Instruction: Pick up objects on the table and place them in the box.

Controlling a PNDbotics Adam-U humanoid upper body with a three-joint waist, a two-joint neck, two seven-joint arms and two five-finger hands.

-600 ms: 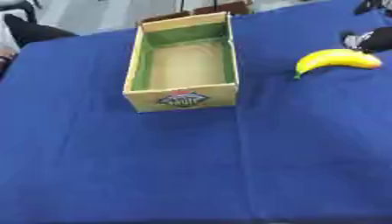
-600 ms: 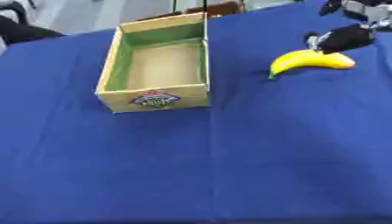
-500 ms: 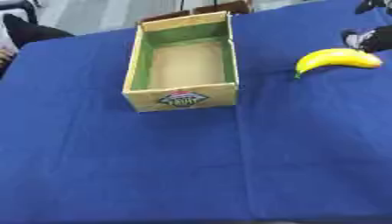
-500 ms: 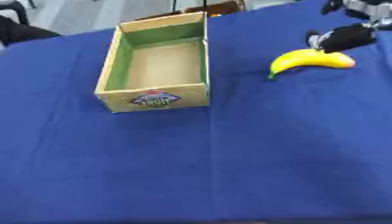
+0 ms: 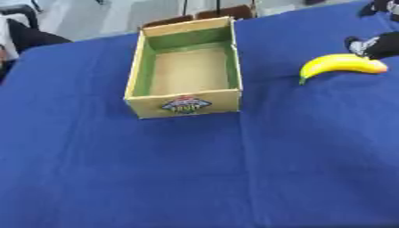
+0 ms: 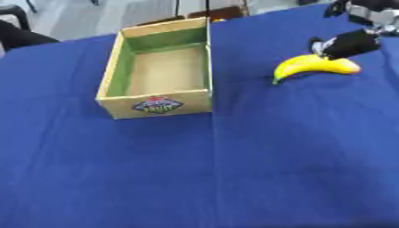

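Observation:
A yellow banana (image 6: 315,67) lies on the blue tablecloth at the far right, its stem end pointing left and down. My right hand (image 6: 352,42) reaches in from the upper right corner, with a straight black finger held in the air above the banana and nothing curled round the fruit. An open cardboard box (image 5: 187,103) with green inner walls and a fruit label on its front stands left of the banana, with nothing inside it. The left hand shows in neither view.
The blue cloth (image 5: 234,178) covers the whole table, with a crease running toward me from the box. Brown chair backs (image 5: 195,18) stand just beyond the far edge behind the box.

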